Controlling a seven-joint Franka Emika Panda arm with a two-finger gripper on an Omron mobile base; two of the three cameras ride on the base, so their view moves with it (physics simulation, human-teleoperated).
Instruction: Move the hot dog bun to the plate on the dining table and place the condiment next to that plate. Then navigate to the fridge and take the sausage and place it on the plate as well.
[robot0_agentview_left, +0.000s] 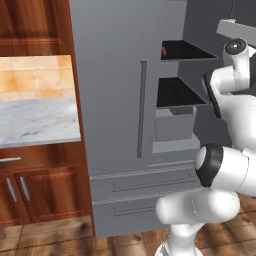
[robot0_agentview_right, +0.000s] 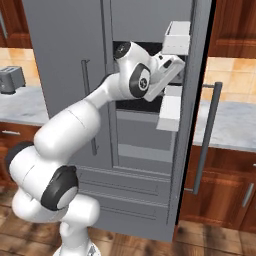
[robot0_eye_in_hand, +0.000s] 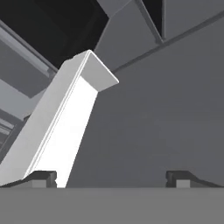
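The tall grey fridge stands before me with its right door swung open. At the left end of its upper dark shelf a small reddish bit of the sausage peeks out. My arm reaches up into the opening, and my hand sits close to the white door bins. My gripper is open, its fingertips far apart with nothing between them. It faces a white door bin and the grey inner wall. The bun, plate, condiment and dining table are out of view.
A lower dark shelf and a grey bin sit inside the fridge, above wide drawers. The door's long handle juts right. Marble counters on wooden cabinets flank the fridge. A toaster stands at the left.
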